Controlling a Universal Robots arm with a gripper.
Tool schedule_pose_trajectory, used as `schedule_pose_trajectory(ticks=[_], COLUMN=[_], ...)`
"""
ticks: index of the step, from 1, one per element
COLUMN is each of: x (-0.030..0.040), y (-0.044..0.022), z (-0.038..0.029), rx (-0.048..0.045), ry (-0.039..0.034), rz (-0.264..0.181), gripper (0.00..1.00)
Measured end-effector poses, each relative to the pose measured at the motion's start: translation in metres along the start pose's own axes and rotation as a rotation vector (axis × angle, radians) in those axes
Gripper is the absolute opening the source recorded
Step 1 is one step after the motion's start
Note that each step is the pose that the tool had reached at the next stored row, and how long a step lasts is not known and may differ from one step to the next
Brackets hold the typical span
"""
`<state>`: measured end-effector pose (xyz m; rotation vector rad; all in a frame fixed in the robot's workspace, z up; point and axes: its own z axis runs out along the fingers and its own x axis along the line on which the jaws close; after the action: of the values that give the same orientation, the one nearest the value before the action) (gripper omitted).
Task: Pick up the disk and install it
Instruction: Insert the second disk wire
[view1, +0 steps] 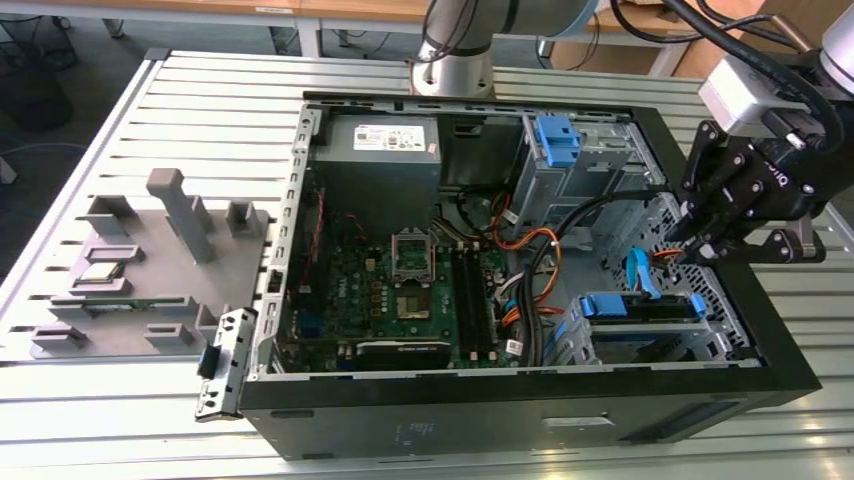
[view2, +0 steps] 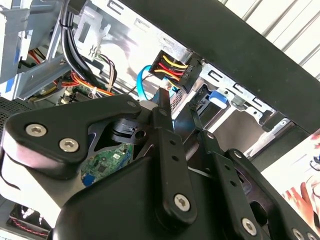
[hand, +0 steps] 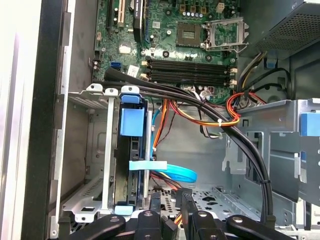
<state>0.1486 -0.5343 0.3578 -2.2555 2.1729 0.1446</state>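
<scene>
The disk (view1: 641, 305) sits on edge in the drive cage at the case's corner near the exterior view's right, its blue bracket facing up. In the first wrist view the disk (hand: 131, 122) stands between the cage's metal rails, with a light blue flat cable (hand: 165, 169) beside it. My gripper (view1: 697, 255) hovers just inside the case's right wall, near the cage. Its black fingertips (hand: 159, 202) stand a narrow gap apart with nothing between them. In the second wrist view the gripper (view2: 178, 102) points toward a black connector (view2: 175, 70) with yellow and red wires.
The open computer case (view1: 534, 395) lies on a slatted table. It holds a motherboard (view1: 400, 280), a grey power supply (view1: 394, 140), black cable bundles (hand: 250, 150) and a second blue bracket (view1: 558, 135). A grey fixture tray (view1: 147, 260) lies at the exterior view's left.
</scene>
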Motion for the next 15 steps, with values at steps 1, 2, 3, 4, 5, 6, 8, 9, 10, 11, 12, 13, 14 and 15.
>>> schedule_pose_trajectory(ticks=[1, 2, 3, 4, 5, 6, 8, 9, 10, 11, 12, 13, 14, 15], x=[0.0, 0.0, 0.0, 0.0, 0.0001, 0.0002, 0.0002, 0.0003, 0.0003, 0.0004, 0.0004, 0.0003, 0.0001, -0.0001], y=[0.0, 0.0, 0.0, -0.0003, -0.0009, -0.0019, -0.0048, -0.0062, -0.0079, -0.0095, -0.0111, -0.0126, -0.0139, -0.0152], z=[0.0, 0.0, 0.0, 0.0001, 0.0001, 0.0001, -0.0001, -0.0001, -0.0002, -0.0003, -0.0003, -0.0004, -0.0005, -0.0004], rx=[-0.0002, -0.0004, -0.0003, -0.0004, -0.0004, -0.0004, -0.0004, -0.0004, -0.0005, -0.0006, -0.0008, -0.0012, -0.0019, -0.0031], ry=[-0.0001, -0.0001, -0.0001, -0.0001, -0.0001, 0.0001, 0.0, 0.0, 0.0, 0.0, -0.0001, 0.0002, 0.0015, 0.005], rz=[0.0, 0.0, 0.0, 0.0, 0.0, 0.0, 0.0, 0.0, 0.0, 0.0, 0.0, 0.0, 0.0, 0.0], gripper=[0.31, 0.31, 0.31, 0.31, 0.31, 0.31, 0.31, 0.31, 0.31, 0.31, 0.31, 0.31, 0.31, 0.31])
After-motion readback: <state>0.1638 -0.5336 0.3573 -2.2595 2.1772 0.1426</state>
